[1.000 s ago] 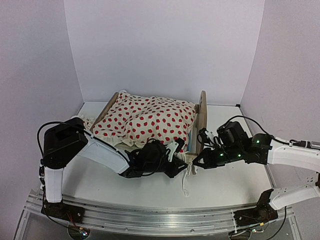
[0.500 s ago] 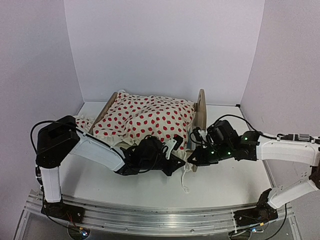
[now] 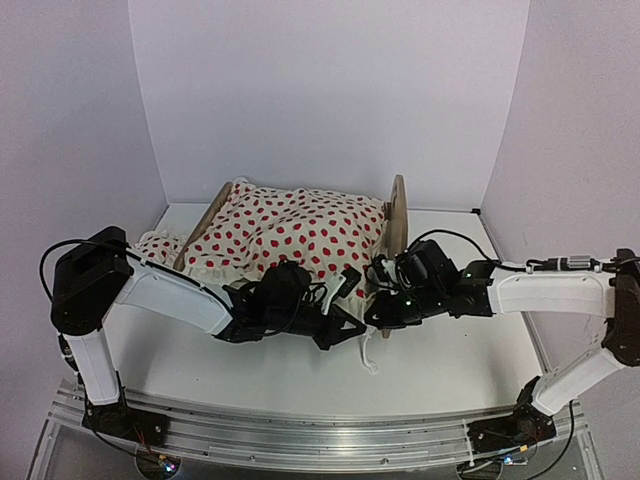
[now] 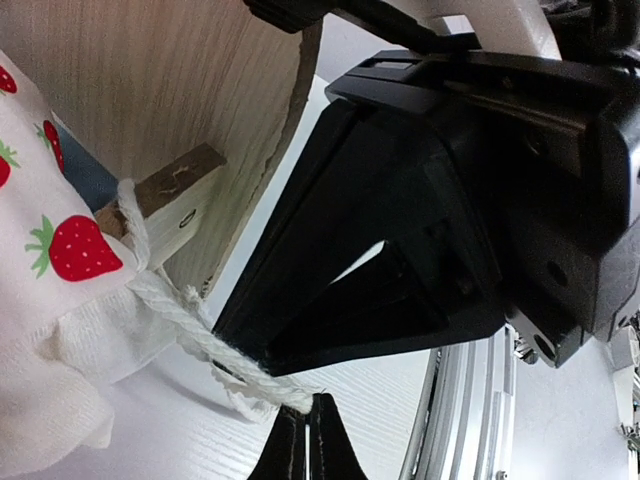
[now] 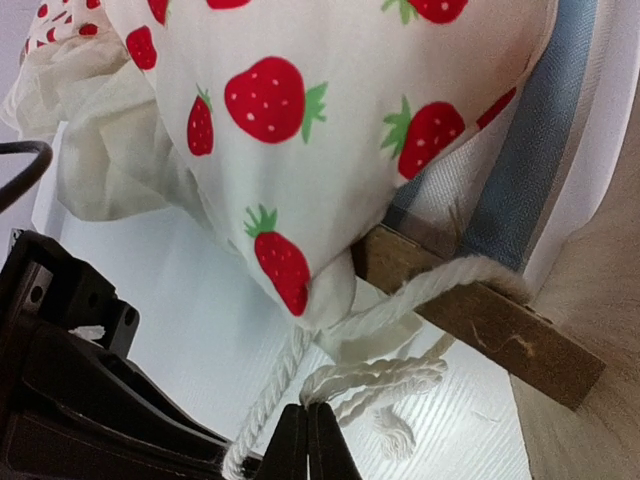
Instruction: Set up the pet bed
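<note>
bed [image 3: 396,215]: sits toward the back of the desk [image 3: 450,360], its wooden end board upright on the right, its striped mattress [image 5: 520,160] showing only as a blue edge at the near corner.
blanket [image 3: 290,235]: strawberry-print cloth heaped over the bed, spilling off its near side.
cord [image 4: 195,335]: white twisted rope running from the blanket's corner, over the bed's side rail [image 5: 480,320], down to the desk just in front of the bed.
left gripper [image 4: 308,440]: fully closed at the bed's near right corner, pinching the cord, by the wrist view.
right gripper [image 5: 307,440]: fully closed just right of the left one, against the same corner; its tips meet at the looped cord and seem to nip it.
step in hand: judged to be tying the cord around the bed's frame at the corner.
doing it well: pull gently and along the rail, since the cord bends over the wooden edge and could snag or drag the light bed.
arm spacing: both grippers crowd one corner, nearly touching; move one at a time.
watch for: blanket sliding further off the near side.
</note>
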`<action>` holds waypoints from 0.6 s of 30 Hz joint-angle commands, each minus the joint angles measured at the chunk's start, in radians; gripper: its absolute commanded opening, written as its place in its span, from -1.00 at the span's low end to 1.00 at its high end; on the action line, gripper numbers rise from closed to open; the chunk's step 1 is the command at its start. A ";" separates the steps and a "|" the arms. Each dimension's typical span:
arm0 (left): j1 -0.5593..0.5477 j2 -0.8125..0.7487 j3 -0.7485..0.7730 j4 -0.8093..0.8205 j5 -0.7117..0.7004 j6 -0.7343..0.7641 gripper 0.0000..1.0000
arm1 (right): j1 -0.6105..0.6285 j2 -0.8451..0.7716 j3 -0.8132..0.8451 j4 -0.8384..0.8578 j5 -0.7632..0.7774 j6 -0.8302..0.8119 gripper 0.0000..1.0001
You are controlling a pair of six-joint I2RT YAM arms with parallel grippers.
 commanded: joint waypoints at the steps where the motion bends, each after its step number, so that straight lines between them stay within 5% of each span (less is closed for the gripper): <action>1: 0.000 -0.066 -0.025 0.005 0.065 0.021 -1.00 | -0.016 0.044 -0.026 0.062 -0.036 0.041 -1.00; 18: 0.012 -0.019 -0.044 0.093 0.036 0.168 -1.00 | -0.013 0.171 -0.059 0.258 -0.051 0.269 -1.00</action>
